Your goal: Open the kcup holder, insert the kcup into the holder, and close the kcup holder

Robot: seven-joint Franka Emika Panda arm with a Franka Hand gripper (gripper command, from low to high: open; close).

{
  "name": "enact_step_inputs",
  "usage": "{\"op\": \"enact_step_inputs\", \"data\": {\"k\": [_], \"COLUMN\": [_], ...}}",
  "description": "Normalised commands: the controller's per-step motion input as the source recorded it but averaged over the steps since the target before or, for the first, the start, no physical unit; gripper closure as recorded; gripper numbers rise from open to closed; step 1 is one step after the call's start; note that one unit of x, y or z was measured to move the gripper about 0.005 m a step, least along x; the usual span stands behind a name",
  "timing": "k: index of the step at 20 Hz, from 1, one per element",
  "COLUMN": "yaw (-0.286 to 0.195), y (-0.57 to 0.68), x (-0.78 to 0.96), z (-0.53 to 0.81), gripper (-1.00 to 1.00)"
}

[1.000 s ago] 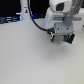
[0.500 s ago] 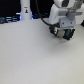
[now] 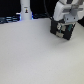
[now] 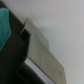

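In the exterior view I see no kcup holder; the black shape at the back right of the pale table is part of my gripper. My gripper (image 3: 66,23) hangs over bare table, and its fingers are the dark shape itself. The wrist view is blurred and close. It shows my gripper's black fingers (image 4: 12,60) with pale flat pads. A teal-green patch (image 4: 4,27) sits at the picture's edge, and I cannot tell whether it is the kcup.
A white bottle-like object (image 3: 25,10) stands at the back, on the exterior view's left, in front of a dark background with blue lights. The pale table (image 3: 30,55) stretches from below the gripper toward the front.
The arm has shifted a little toward the back and the exterior view's right, over the bare table. The black shape has moved and turned with the gripper.
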Motion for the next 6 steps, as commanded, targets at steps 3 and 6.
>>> {"op": "enact_step_inputs", "data": {"k": [3,6], "yaw": [0.080,0.092], "y": [0.49,0.47], "x": [-0.66,-0.34], "z": [0.01,0.32], "gripper": [-1.00,-1.00]}}
